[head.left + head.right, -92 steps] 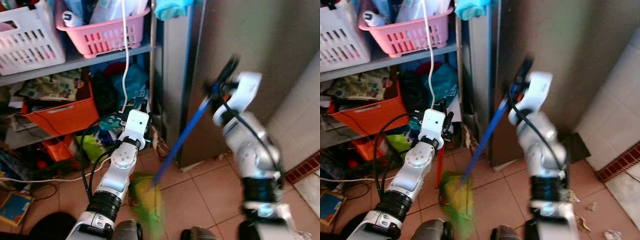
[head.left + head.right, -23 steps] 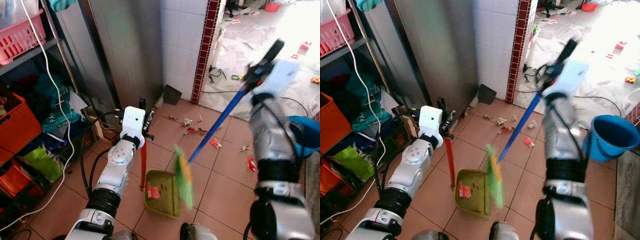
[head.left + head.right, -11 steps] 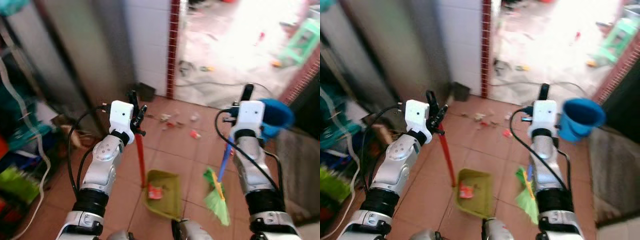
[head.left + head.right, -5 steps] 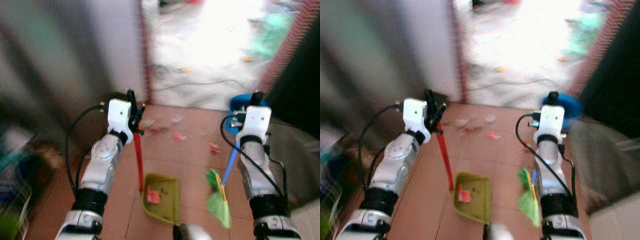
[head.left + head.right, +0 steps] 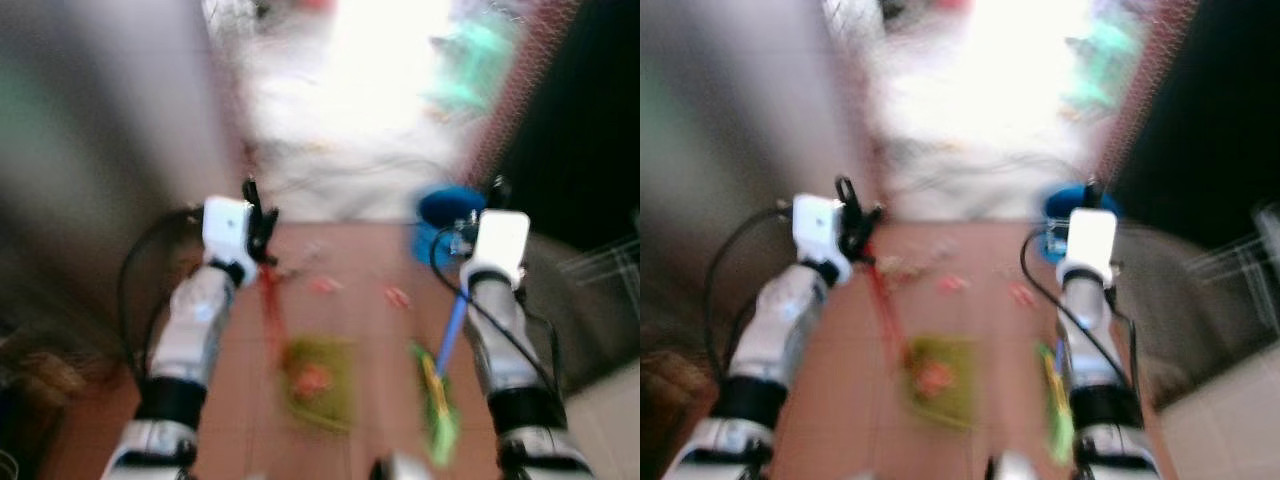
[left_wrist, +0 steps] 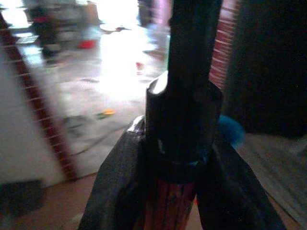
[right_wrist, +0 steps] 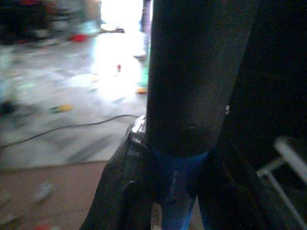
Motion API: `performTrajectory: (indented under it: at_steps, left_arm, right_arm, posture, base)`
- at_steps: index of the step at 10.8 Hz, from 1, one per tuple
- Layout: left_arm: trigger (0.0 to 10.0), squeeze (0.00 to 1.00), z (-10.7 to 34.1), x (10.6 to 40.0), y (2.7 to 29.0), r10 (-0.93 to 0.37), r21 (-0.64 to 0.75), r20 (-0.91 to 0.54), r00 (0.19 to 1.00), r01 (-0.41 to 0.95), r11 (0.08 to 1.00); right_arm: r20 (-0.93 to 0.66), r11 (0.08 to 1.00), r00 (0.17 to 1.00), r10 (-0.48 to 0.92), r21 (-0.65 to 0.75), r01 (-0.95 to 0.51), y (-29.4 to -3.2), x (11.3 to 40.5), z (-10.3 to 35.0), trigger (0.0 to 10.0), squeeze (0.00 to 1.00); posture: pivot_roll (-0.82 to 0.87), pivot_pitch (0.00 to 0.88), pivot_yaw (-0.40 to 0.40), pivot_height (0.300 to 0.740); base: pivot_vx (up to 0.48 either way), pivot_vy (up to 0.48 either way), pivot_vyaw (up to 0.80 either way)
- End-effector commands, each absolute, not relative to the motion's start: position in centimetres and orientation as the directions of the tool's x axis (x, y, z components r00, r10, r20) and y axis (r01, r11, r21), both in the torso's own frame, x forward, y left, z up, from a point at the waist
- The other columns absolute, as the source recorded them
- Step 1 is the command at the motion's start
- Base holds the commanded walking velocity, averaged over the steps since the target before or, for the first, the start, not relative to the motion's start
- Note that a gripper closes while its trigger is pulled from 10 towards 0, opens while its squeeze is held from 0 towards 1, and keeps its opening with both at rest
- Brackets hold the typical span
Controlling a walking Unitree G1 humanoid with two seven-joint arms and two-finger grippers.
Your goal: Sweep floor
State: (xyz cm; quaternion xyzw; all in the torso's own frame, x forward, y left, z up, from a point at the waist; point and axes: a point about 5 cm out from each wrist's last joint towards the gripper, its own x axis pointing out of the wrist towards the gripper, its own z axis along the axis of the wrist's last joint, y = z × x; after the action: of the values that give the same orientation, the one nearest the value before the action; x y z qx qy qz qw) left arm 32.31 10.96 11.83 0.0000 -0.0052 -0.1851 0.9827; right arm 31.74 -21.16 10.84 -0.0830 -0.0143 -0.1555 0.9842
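Both head views are blurred by motion. My left gripper (image 5: pixel 262 232) is shut on the red handle (image 5: pixel 271 300) of a green dustpan (image 5: pixel 320 382), which holds a red scrap low before me. My right gripper (image 5: pixel 478 222) is shut on the blue handle (image 5: pixel 451 328) of a broom, whose green bristles (image 5: pixel 436 408) hang near the floor to the right of the pan. In the left wrist view the black fingers (image 6: pixel 120 187) clamp the red handle (image 6: pixel 165 206). In the right wrist view the fingers (image 7: pixel 124 191) clamp the blue handle (image 7: pixel 172 191). Small litter scraps (image 5: pixel 322 286) lie on the terracotta tiles ahead.
A blue bucket (image 5: pixel 445 212) stands on the floor just behind my right gripper. A grey wall (image 5: pixel 90 150) runs along the left. A red-brick edge (image 5: pixel 520 90) and a dark area stand on the right. Ahead lies a bright doorway with cables and a green stool (image 5: pixel 470 60).
The camera has swung on to the right, blurring the scene; wall and shelves slid off left, bucket and dark area came nearer. Both grippers keep their grips; broom and dustpan hang as before.
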Motion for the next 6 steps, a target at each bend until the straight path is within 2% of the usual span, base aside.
performTrajectory:
  at_steps: [1, 2, 6]
  left_arm:
    - [10.0, 0.00, 13.35, 32.59, 10.39, -0.377, -0.027, 0.084, 0.923, 0.380, 0.925]
    - [10.0, 0.00, 13.39, 32.67, 10.32, -0.377, -0.033, 0.086, 0.922, 0.381, 0.924]
    - [10.0, 0.00, 13.21, 32.79, 10.32, -0.358, -0.033, 0.072, 0.931, 0.361, 0.932]
  right_arm:
    - [0.055, 0.930, 0.950, -0.308, -0.193, 0.313, -21.32, 31.77, 10.96, 10.0, 0.00]
    - [0.055, 0.931, 0.950, -0.307, -0.192, 0.311, -21.38, 31.67, 10.95, 10.0, 0.00]
    - [0.054, 0.927, 0.950, -0.307, -0.207, 0.311, -21.89, 31.44, 10.98, 10.0, 0.00]
  posture:
    - [-0.09, 0.000, 0.043, 0.740]
    - [-0.09, 0.000, 0.041, 0.740]
    - [-0.10, 0.000, 0.035, 0.740]
  base:
    - [0.251, 0.000, -0.80]
    - [0.247, 0.000, 0.00]
    - [0.000, 0.000, 0.00]
